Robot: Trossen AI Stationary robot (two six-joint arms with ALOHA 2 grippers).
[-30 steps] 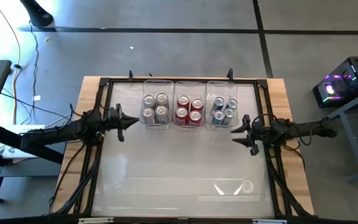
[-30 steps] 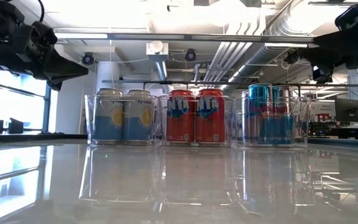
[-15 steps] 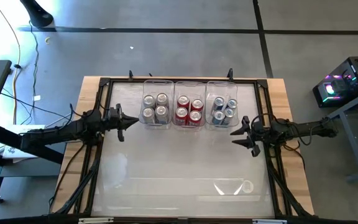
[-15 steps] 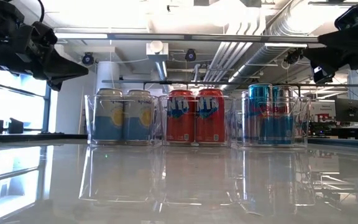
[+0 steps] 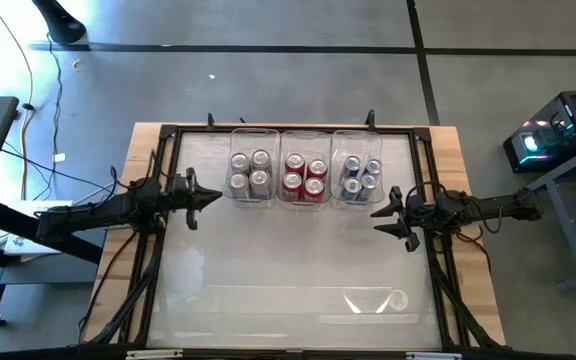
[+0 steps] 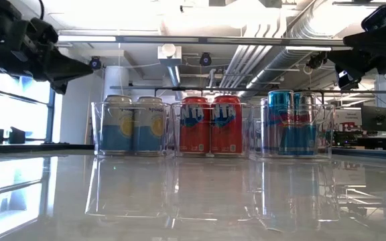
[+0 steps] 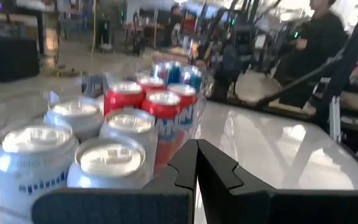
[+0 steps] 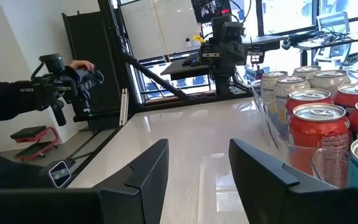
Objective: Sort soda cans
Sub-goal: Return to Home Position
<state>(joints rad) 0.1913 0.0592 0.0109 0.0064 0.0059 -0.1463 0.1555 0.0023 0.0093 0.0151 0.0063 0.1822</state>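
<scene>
Left gripper (image 5: 213, 196), jaws seemingly closed, is hovering left of soda cans (image 5: 304, 176); right gripper (image 5: 380, 218), jaws parted, is hovering right.

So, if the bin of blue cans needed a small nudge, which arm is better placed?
Probably right: the right gripper hangs open just beside the blue cans' bin; the left gripper is far off, by the silver cans.

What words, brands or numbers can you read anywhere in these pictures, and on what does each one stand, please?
"spind" (cut off): nearest silver can, left wrist view.
"spind" (cut off): silver can, low view.
Red cans: large white letters, too distorted to read.
Blue cans: red lettering, too blurred to read.
Nothing else is legible.
</scene>
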